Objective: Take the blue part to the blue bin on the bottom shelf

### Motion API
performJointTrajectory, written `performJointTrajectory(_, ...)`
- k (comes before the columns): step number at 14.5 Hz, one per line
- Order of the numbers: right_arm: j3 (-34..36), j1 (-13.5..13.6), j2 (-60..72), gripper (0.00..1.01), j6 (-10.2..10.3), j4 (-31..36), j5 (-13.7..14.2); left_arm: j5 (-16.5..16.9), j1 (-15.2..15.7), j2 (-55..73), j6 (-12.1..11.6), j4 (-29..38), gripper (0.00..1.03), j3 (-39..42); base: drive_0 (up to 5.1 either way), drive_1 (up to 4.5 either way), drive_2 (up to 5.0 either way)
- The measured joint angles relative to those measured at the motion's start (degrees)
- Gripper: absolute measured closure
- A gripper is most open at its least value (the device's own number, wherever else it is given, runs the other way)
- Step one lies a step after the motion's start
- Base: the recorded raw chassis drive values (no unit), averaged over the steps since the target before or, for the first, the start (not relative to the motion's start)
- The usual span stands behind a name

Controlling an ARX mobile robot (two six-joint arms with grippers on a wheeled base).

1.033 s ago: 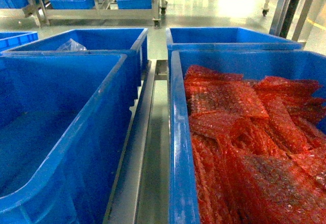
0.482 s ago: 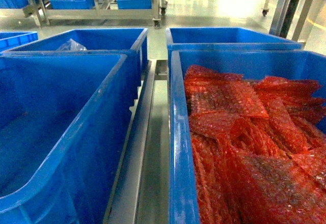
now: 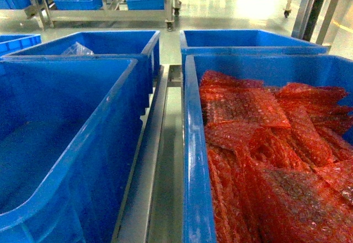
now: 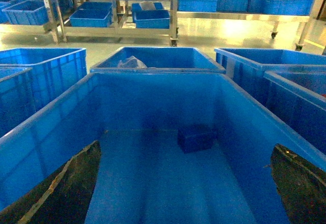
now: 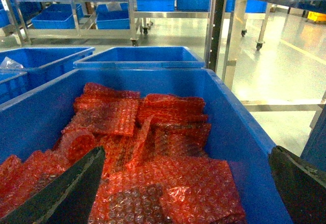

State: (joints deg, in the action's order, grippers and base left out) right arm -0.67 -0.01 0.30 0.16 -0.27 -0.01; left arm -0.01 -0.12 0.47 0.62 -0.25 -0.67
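Note:
The blue part point(image 4: 196, 138), a small dark blue block, lies on the floor of a large blue bin point(image 4: 244, 112) towards its far wall. My left gripper point(image 4: 183, 183) hangs open over this bin, short of the part, with nothing between its fingers. My right gripper point(image 5: 183, 191) is open above red bubble-wrap bags point(image 5: 153, 132) in the neighbouring bin. Far behind stands the steel rack; its bottom shelf point(image 4: 117, 30) carries blue bins point(image 4: 92, 16). Neither gripper shows in the head view.
Two large blue bins point(image 3: 118, 96) point(image 3: 190, 143) stand side by side with a steel rail point(image 3: 157, 160) between them. More blue bins sit behind; one holds a clear plastic bag point(image 3: 77, 48). Steel uprights point(image 5: 220, 25) rise at the right.

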Motion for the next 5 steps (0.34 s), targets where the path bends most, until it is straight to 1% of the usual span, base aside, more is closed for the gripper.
performJointTrajectory(5, 0.0, 0.0, 0.0, 0.03, -0.02, 0.0, 0.0, 0.0, 0.0, 0.0, 0.0, 0.0, 0.05, 0.0, 0.0, 0.0, 0.0)
